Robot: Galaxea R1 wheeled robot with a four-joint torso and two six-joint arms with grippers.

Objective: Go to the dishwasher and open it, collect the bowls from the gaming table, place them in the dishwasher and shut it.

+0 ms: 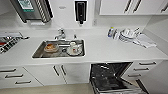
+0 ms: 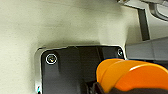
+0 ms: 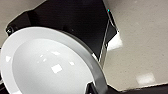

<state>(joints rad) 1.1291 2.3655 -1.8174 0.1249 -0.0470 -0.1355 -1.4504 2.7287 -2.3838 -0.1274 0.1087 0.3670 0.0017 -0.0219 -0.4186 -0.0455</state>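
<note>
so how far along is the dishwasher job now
Done: the stainless built-in dishwasher stands open under the white counter. In hand: an orange round bowl at the left wrist, a glossy white bowl at the right. Left: loading both into the dark racks and closing the door.

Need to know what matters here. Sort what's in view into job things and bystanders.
Job: dishwasher, standing open; orange bowls at the left wrist; white bowl at the right wrist.

Bystanders: sink with dishes, tap, stacked dishes on the counter.
</note>
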